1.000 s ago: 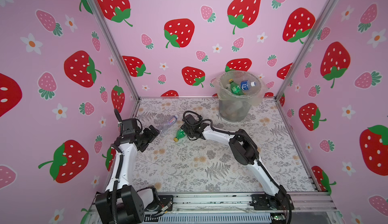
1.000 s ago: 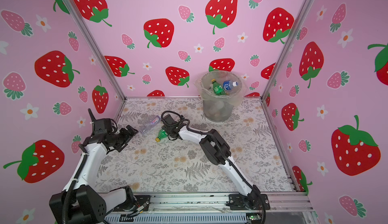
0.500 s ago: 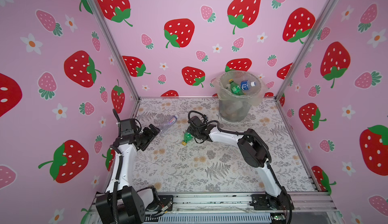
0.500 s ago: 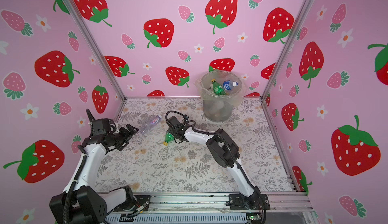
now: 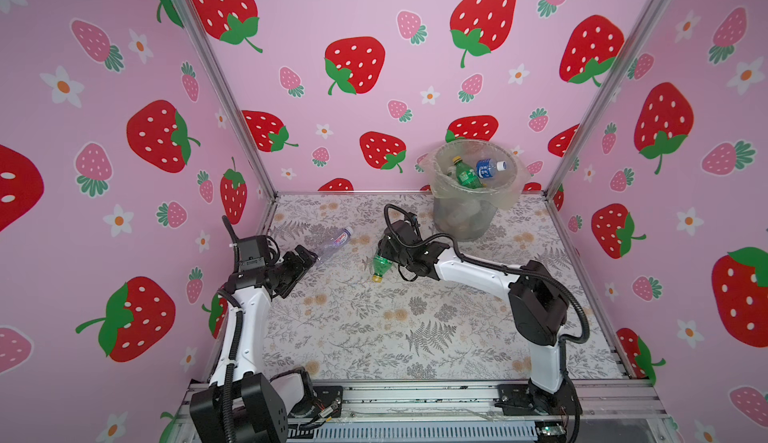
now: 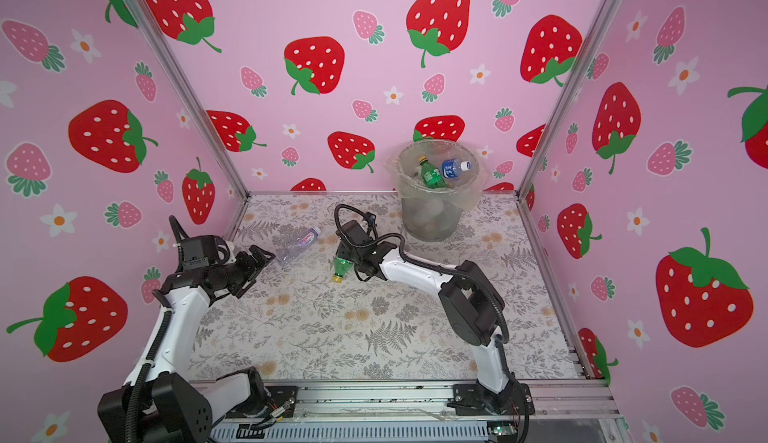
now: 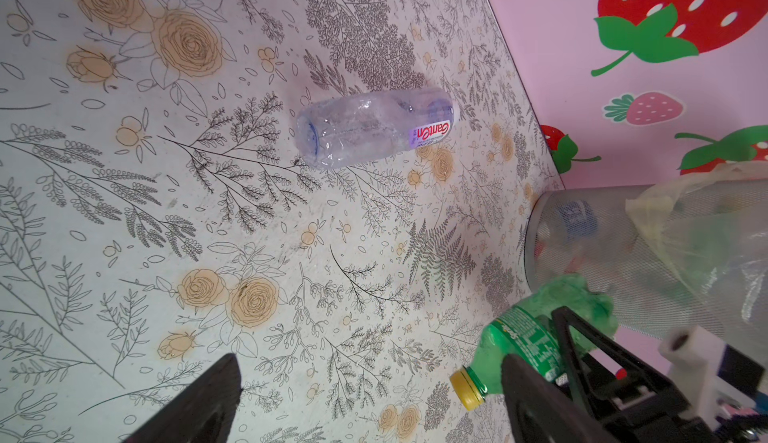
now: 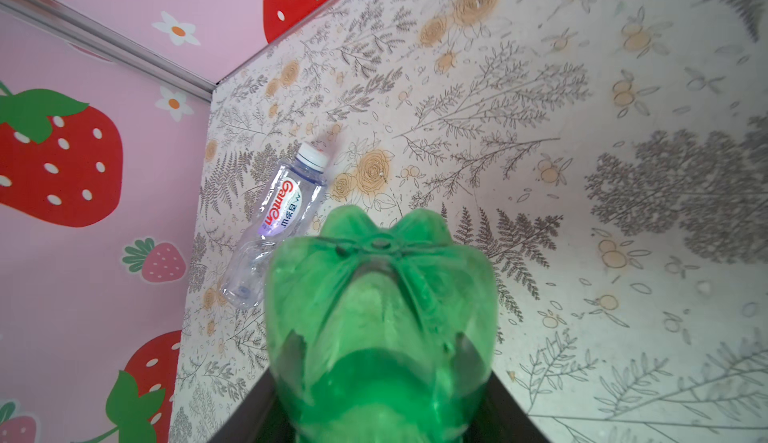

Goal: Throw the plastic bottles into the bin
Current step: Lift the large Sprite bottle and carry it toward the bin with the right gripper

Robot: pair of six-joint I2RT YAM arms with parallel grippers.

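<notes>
Top view: outstretched right gripper (image 5: 384,255) round bottle (image 5: 379,267)

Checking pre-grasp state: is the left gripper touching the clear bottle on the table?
Apart. The left wrist view shows bare table between the open left gripper and the clear bottle.

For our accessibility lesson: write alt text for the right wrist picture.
A green bottle, clamped in the right gripper, fills the foreground, base toward the camera. Beyond it a clear bottle lies on the floral table near the pink wall.
</notes>
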